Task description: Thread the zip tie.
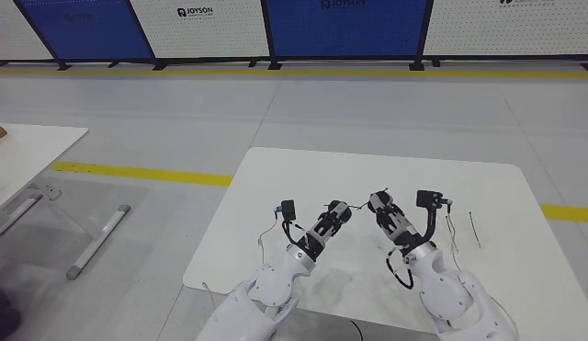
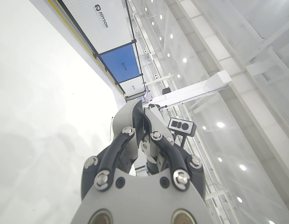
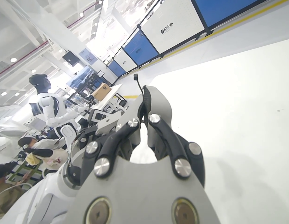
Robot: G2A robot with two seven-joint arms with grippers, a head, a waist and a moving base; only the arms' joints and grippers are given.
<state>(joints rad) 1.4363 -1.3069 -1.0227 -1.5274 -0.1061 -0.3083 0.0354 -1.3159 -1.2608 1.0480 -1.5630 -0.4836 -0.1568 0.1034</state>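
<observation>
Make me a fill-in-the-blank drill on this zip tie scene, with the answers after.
1. The right gripper is ___ on a black zip tie.
2. ___ loose ties lie on the table beside the right arm.
3. The left gripper, its fingers pressed together, hangs close to the right one over the ___ table.

Missing words: shut; Two; white.

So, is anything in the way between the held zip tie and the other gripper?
Nothing visible. The right gripper is shut on the zip tie, head poking past its tips; the left gripper is close beside it above the table, only zip tie ends between. Spare ties lie off to the side.
</observation>
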